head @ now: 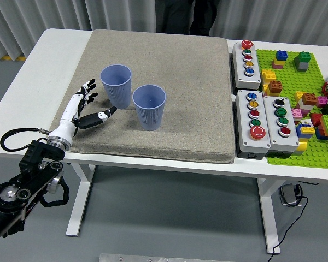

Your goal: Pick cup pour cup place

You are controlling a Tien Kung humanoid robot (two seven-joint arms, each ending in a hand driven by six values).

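Two blue ribbed cups stand upright on the grey mat [186, 76]. The left cup [116, 85] is farther back; the right cup [150, 107] is nearer and to its right. My left hand [95, 101] comes in from the lower left, fingers spread and holding nothing. It hovers over the mat just left of the left cup, with its thumb pointing toward the cup's base and a small gap remaining. My right hand does not appear in the head view.
Three grey button boxes [254, 123] lie right of the mat. Beyond them is a green baseplate [295, 101] with several coloured bricks. A person's dark clothing [186, 16] shows at the far edge.
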